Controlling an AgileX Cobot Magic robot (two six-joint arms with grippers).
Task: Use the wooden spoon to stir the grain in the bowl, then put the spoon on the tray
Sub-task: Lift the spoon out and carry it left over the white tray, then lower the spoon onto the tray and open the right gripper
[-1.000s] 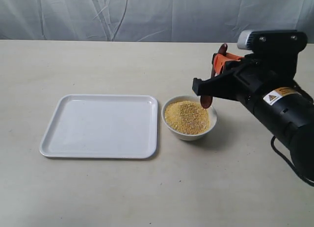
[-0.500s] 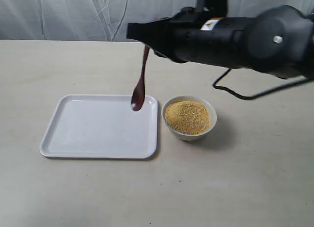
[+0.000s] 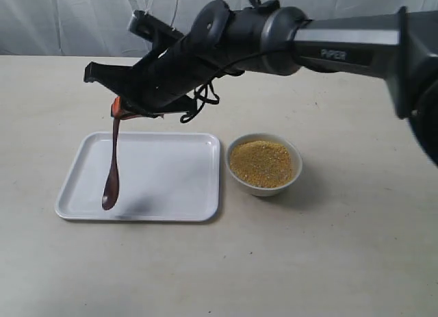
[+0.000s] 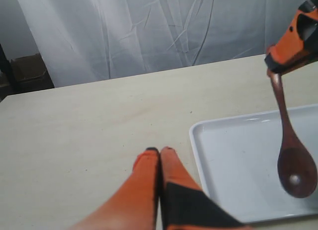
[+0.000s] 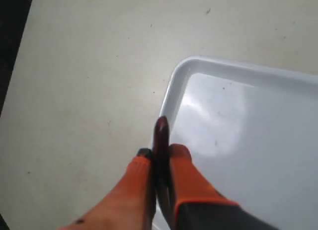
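Fingers of your left gripper are pressed together with nothing between them, over the pale beige table well short of the flat white rectangular tray. Over the left part of that tray hangs the dark reddish-brown glossy wooden spoon, nearly upright with its round bowl end down and low over the tray; its shadow falls a little apart from it on the white surface. Your right gripper has reached across the middle and pinches the top of the slim handle, its orange fingers closed tight on either side of it. To the right, just beside the tray's right rim but apart from it, stands the small round white bowl, heaped with fine yellow-golden grain.
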